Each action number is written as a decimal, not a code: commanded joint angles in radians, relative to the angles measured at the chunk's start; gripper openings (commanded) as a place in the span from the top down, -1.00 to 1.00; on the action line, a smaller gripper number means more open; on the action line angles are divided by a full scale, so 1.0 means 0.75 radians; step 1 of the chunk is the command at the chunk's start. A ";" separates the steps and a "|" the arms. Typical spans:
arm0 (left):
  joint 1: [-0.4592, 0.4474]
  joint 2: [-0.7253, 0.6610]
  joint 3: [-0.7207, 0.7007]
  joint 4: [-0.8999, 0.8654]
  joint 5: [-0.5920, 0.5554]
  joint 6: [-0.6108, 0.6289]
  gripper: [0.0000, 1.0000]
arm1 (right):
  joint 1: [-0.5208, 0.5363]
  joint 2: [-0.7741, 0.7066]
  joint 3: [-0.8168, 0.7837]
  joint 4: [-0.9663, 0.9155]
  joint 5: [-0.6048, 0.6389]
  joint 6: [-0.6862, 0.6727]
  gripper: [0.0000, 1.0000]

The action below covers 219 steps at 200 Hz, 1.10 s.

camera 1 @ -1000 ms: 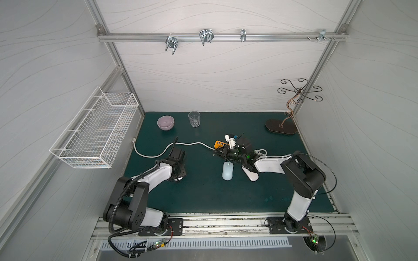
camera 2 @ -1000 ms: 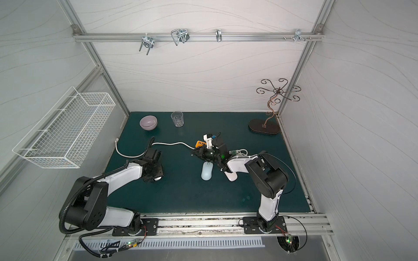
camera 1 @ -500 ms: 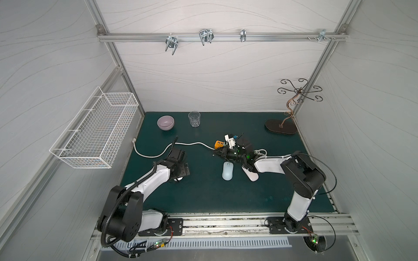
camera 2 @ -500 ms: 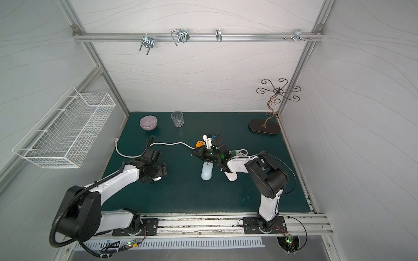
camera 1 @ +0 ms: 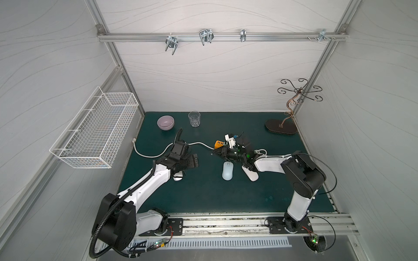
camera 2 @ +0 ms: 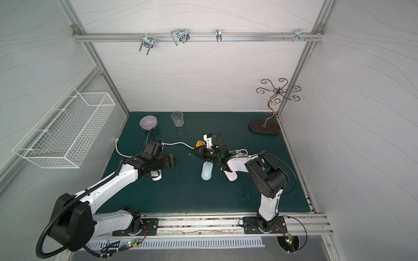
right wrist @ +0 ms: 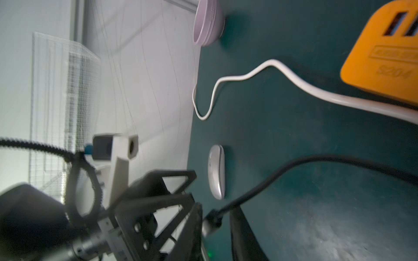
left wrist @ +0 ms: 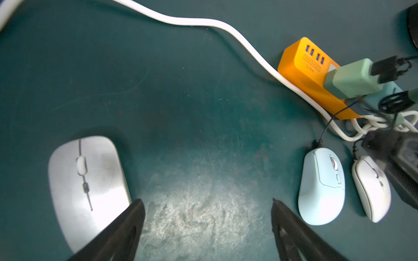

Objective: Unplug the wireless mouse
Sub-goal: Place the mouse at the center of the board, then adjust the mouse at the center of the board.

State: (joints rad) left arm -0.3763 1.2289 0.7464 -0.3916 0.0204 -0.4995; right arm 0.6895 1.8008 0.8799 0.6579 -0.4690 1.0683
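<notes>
A silver mouse [left wrist: 87, 180] lies flat on the green mat with no cable in it; both top views show it [camera 1: 178, 176] [camera 2: 156, 176]. My left gripper [left wrist: 206, 203] hovers open just beside it, with only mat between its fingers. A light blue mouse [camera 1: 227, 171] and a white mouse [camera 1: 250, 174] lie further right, each with a thin cable at its front. The cables lead to the orange power strip [camera 1: 219, 144]. My right gripper [right wrist: 214, 220] lies on its side by the strip, jaws slightly apart. The loose plug of a black cable [right wrist: 294, 165] sits between them.
A white power cord [camera 1: 156, 154] snakes from the strip to the left wall. At the back stand a purple bowl [camera 1: 165, 122] and a glass [camera 1: 194, 119]. A metal jewellery stand [camera 1: 281, 130] is at the back right. A wire basket [camera 1: 95, 133] hangs on the left wall.
My left gripper has opened and shifted right off the silver mouse, which now shows beside it. The right gripper's jaws have parted a little around the cable plug.
</notes>
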 commanded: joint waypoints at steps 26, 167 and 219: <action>-0.008 0.071 -0.040 0.188 0.106 -0.011 -0.79 | -0.011 -0.020 0.050 -0.087 0.008 -0.040 0.04; 0.017 0.257 -0.083 0.196 -0.025 -0.158 -0.82 | 0.079 -0.478 -0.073 -0.409 0.120 -0.198 -0.17; 0.057 0.195 -0.100 0.070 -0.072 -0.156 -0.84 | 0.095 -0.625 -0.088 -0.523 0.174 -0.263 -0.20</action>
State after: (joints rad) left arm -0.3550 1.4017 0.6800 -0.2890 0.0071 -0.5838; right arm 0.7536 1.3750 0.8284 0.3370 -0.3721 0.9165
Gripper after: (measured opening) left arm 0.919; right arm 0.598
